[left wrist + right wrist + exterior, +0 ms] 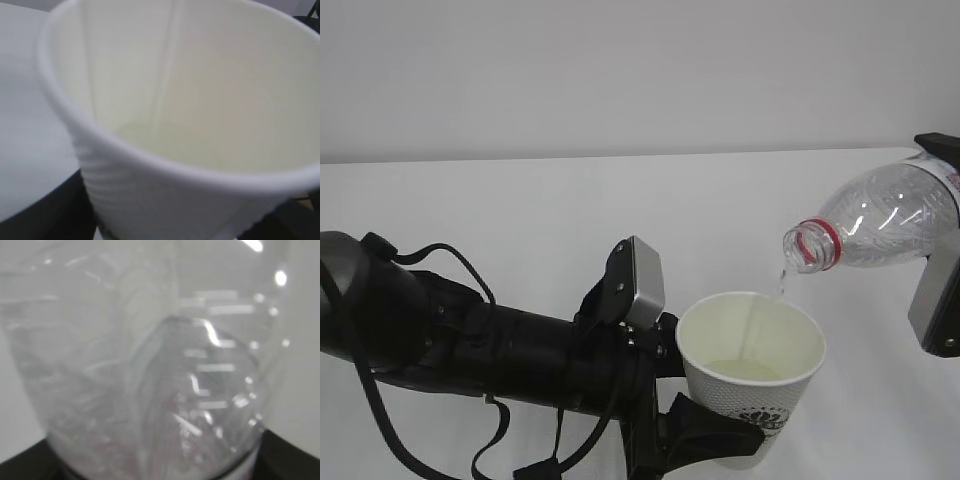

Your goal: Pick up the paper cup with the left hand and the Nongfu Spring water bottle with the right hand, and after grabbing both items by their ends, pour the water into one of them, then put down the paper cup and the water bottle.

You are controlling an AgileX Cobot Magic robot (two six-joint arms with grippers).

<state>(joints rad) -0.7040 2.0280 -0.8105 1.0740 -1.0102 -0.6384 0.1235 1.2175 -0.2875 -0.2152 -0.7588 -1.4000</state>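
White paper, dotted on the outside and cream within: the paper cup (752, 372) stands upright in the lower middle of the exterior view, raised above the pale table (520, 210) and clamped low on its wall by the left hand (705, 432), whose black fingers (715, 438) wrap the base just beside the dark printed logo. The thick black arm (470, 345) reaches in from the left, with looped cables and a silver-grey square block (642, 283) just behind the cup's rim. A shallow pool of the water (745, 370) lies on the cup's bottom; the left wrist view shows the same pool (165, 142) under a wide blurred rim (150, 160).

The Nongfu Spring water bottle (875, 222) is tipped nearly flat at the upper right, its open mouth and red neck ring pointing left and slightly down, above the cup's right rim and apart from it. A thin clear stream falls from the mouth into the cup. The right hand (942, 250) grips the bottle's far end at the frame's edge, a flat grey side plate hanging below it; the jaws are closed on the bottle. In the right wrist view the clear ribbed body (150, 375) fills the picture, blurred, with black finger parts at the lower corners
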